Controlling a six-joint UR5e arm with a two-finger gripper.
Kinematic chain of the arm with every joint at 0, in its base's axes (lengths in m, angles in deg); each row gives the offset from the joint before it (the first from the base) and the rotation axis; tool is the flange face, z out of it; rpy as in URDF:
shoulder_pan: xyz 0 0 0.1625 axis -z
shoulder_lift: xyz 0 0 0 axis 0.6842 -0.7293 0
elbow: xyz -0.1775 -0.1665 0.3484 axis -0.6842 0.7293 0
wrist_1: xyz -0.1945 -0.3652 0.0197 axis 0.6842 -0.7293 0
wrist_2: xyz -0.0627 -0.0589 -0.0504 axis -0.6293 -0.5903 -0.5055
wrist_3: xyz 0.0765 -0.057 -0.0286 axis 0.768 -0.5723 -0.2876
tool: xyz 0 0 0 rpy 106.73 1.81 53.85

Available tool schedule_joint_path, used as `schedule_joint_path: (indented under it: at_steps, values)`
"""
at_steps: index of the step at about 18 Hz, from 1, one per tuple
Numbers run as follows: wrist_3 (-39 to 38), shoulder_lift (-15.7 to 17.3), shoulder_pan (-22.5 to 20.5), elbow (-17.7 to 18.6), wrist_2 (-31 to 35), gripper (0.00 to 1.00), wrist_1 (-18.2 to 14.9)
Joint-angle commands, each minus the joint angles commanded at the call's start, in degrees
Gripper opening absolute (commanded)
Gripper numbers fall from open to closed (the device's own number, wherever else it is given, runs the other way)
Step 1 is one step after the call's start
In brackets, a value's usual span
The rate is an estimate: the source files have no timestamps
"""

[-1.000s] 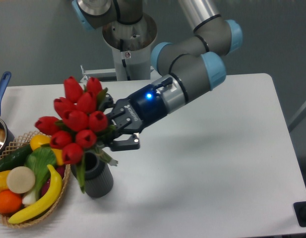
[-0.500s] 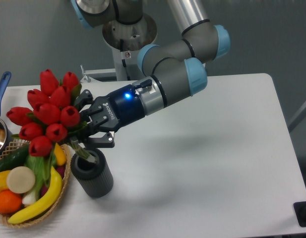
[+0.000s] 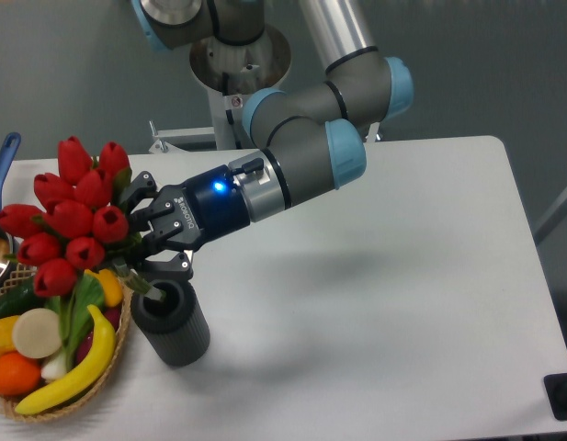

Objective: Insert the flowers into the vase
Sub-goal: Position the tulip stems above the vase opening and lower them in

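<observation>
The flowers, a bunch of red tulip buds with green leaves, lean to the left above the basket. My gripper is shut on their green stem just below the buds. The stem's lower end hangs above the round black mouth of the vase, a short dark grey ribbed cylinder standing on the white table directly beneath the gripper. The stem's end is not hidden by the rim.
A wicker basket with a banana, an orange and green vegetables sits at the left, touching the vase. A pot with a blue handle is at the far left edge. The arm's base stands behind the table.
The gripper carried the flowers left and slightly down, and the stem's end now hangs above the vase mouth. The bunch leans further over the basket.
</observation>
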Motion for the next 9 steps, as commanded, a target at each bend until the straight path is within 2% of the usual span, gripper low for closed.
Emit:
schedule_joint_path:
  at_steps: [4,9]
  values:
    - [0.09,-0.26,-0.26,1.49,0.00,0.31,0.00]
    - [1.76,-2.46,-0.26,1.76,0.09,0.31,0.00]
